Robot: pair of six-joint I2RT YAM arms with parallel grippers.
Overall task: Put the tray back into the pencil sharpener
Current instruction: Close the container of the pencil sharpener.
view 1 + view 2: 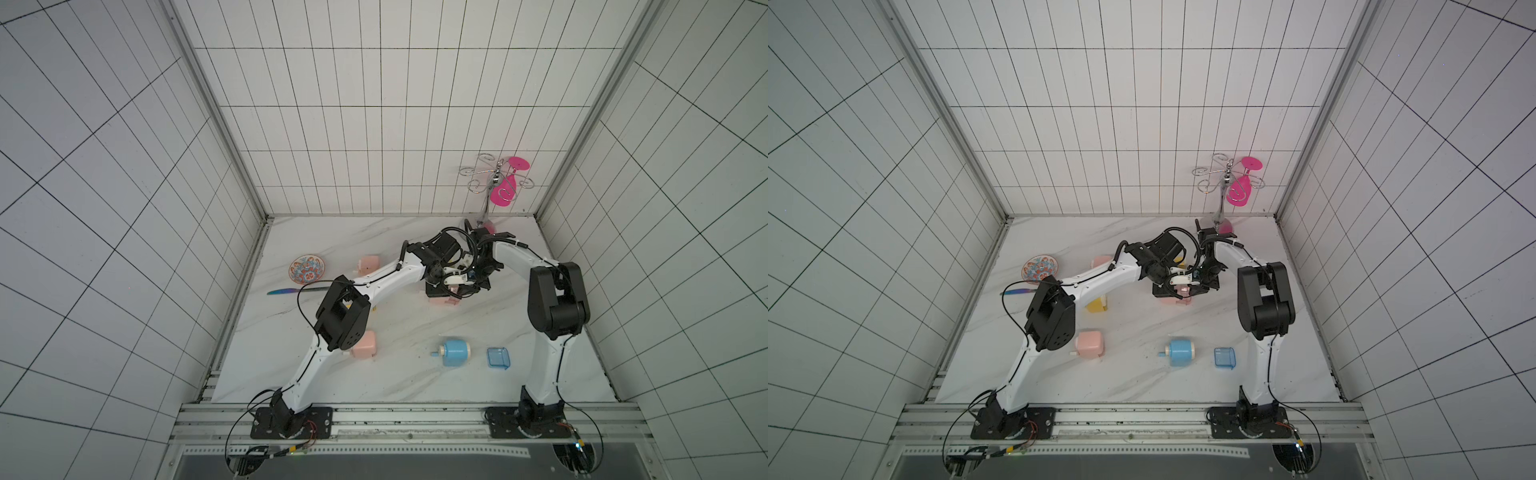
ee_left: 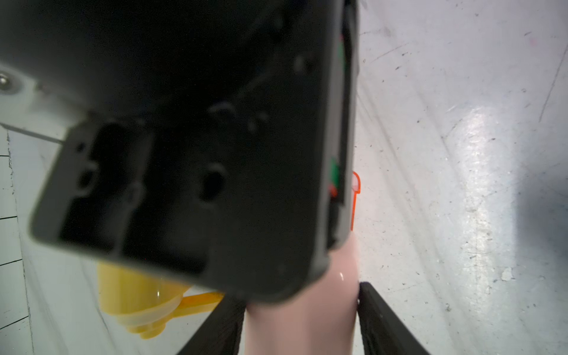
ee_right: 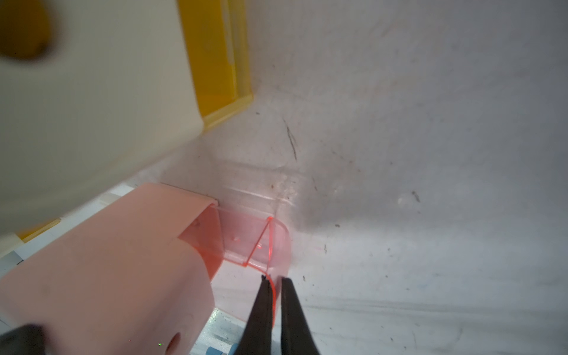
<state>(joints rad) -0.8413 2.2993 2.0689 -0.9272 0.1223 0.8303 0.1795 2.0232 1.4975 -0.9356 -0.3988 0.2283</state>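
The pink pencil sharpener [image 3: 107, 270] lies mid-table, mostly hidden under both wrists in both top views [image 1: 442, 301]. My left gripper [image 2: 301, 307] is shut on its body, a finger pressed against each side. The clear pink tray [image 3: 246, 236] sits partly inside the sharpener's open end, with its outer end sticking out. My right gripper [image 3: 275, 278] is shut on the tray's curved outer wall. In the left wrist view only an orange edge of the tray [image 2: 355, 199] shows past the right wrist.
A blue sharpener [image 1: 455, 352] and its blue tray [image 1: 498, 358] lie near the front. Two more pink sharpeners [image 1: 365, 345] [image 1: 369, 262], a yellow one [image 1: 1097, 304], a yellow tray [image 3: 221, 61], a patterned plate [image 1: 306, 268], a knife [image 1: 291, 291] and a wire glass rack [image 1: 494, 178] stand around.
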